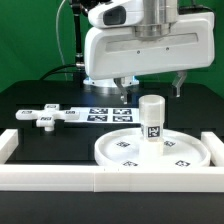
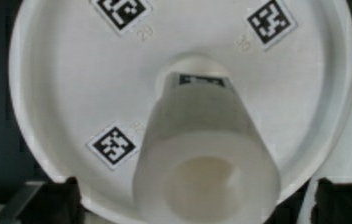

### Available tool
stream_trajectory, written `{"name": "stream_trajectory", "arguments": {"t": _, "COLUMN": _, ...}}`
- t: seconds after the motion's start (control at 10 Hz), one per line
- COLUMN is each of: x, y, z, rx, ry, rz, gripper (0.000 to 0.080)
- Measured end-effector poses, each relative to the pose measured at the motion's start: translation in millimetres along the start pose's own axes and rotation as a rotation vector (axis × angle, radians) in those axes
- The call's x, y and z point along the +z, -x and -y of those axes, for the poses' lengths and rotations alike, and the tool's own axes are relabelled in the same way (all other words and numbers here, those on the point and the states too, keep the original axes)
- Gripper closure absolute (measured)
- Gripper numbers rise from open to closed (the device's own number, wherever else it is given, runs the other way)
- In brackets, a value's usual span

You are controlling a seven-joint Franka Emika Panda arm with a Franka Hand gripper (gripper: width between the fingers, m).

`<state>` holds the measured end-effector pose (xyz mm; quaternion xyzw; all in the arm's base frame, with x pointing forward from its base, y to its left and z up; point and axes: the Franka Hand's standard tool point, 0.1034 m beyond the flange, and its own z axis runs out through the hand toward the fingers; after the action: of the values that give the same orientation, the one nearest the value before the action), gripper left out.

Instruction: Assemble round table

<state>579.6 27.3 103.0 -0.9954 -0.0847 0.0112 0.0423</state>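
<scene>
The large round disc [image 1: 118,150] lies flat on the black table near the front rail. The short cylindrical leg [image 1: 152,120] stands upright on the disc's middle. My gripper [image 1: 151,92] hangs just above the leg's top, open, one finger on each side of it, holding nothing. In the wrist view I look down on the disc [image 2: 84,90] and the leg [image 2: 205,130], with my dark fingers [image 2: 45,200] apart at either side of the leg's top. The cross-shaped base piece [image 1: 45,117] lies on the table at the exterior view's left.
The marker board [image 1: 105,113] lies flat behind the disc. The long white border rail [image 1: 60,180] runs along the front, with raised ends at both sides. The arm's white body fills the upper part of the exterior view.
</scene>
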Motion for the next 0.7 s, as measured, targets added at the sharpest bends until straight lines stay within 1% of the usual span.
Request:
{"name": "stream_trajectory", "arguments": {"t": 0.4, "x": 9.0, "y": 3.1, "z": -0.8, "rx": 0.001, "ry": -0.001, "rz": 0.010, "gripper": 0.0150}}
{"name": "stream_trajectory", "arguments": {"t": 0.5, "x": 10.5, "y": 3.1, "z": 2.1, "rx": 0.002, "ry": -0.001, "rz": 0.009, "gripper": 0.0150}}
{"name": "stream_trajectory", "arguments": {"t": 0.6, "x": 11.3, "y": 2.9, "z": 6.4, "rx": -0.004, "ry": -0.001, "rz": 0.008, "gripper": 0.0263}}
{"name": "stream_trajectory", "arguments": {"t": 0.7, "x": 11.3, "y": 2.9, "z": 6.0, "rx": -0.007, "ry": -0.001, "rz": 0.008, "gripper": 0.0263}}
